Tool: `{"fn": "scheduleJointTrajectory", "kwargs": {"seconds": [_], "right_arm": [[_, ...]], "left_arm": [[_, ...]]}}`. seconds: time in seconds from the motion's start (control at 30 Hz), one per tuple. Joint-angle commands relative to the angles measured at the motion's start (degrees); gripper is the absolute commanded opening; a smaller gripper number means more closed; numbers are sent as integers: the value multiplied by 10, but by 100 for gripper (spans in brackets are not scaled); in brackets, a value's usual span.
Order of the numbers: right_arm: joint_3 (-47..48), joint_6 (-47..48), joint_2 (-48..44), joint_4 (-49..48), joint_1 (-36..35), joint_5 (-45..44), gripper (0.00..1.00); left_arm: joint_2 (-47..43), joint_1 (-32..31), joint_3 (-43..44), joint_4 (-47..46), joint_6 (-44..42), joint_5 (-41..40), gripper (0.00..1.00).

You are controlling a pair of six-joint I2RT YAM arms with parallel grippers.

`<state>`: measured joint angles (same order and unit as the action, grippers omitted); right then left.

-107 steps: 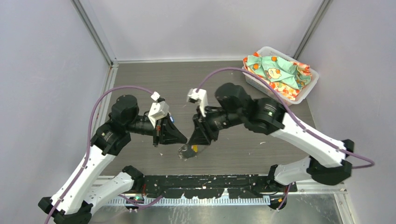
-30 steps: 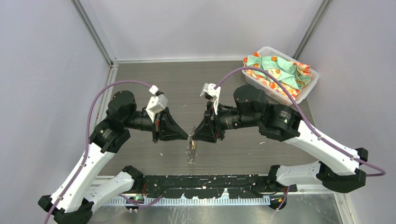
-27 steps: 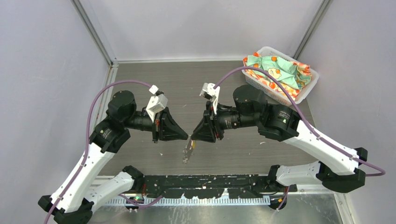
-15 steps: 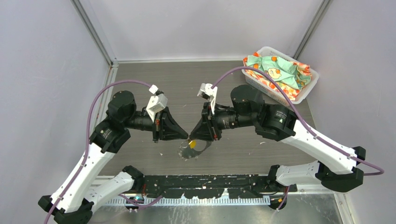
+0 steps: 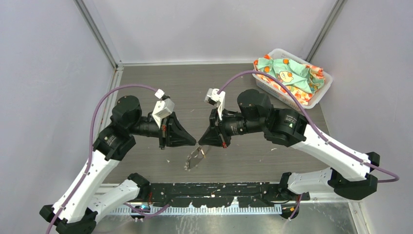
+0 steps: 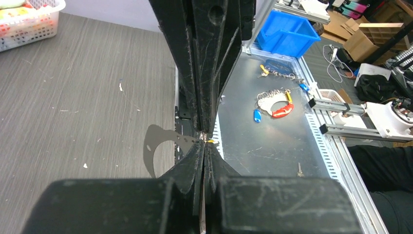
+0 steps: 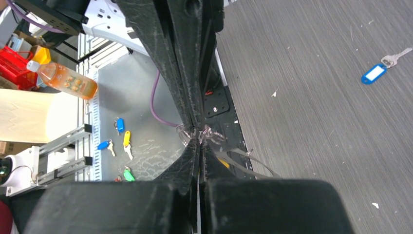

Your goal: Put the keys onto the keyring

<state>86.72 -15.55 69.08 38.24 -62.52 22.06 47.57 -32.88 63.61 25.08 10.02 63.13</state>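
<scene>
Left gripper [image 5: 196,143]: I see its jaws pressed together, pinching the keyring [image 5: 194,159].
Right gripper [image 5: 201,143]: pinching the same loop, just beside the left's tips.
Keyring: hangs above the table [image 5: 160,83], yellow key [image 7: 222,164] at it.
Blue key [image 7: 374,73]: lies on the table, well apart.

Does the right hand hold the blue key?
No, the blue key lies alone on the table, apart from the right hand.

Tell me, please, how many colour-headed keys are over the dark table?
2: the blue-headed key lies loose on the table; the yellow-headed key hangs beside the keyring, above the table. Others may be hidden behind the fingers.
</scene>
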Motion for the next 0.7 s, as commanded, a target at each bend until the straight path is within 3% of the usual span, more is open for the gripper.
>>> {"fn": "scheduleJointTrajectory", "kwargs": {"seconds": [0.0, 0.13, 0.2, 0.27, 0.47, 0.67], "right_arm": [[27, 1, 8, -5, 1, 3, 1], [33, -1, 17, -1, 0, 10, 1], [39, 0, 25, 4, 1, 17, 1], [48, 3, 34, 11, 1, 26, 1], [77, 13, 53, 34, 1, 41, 1], [93, 16, 69, 46, 0, 61, 1]], "left_arm": [[-10, 2, -3, -9, -11, 21, 0], [-5, 1, 4, 18, -30, 21, 3], [3, 1, 12, 39, -45, 26, 22], [13, 1, 21, 61, -63, 34, 27], [43, 0, 53, 184, -174, 51, 24], [45, 0, 54, 177, -174, 53, 13]]}}
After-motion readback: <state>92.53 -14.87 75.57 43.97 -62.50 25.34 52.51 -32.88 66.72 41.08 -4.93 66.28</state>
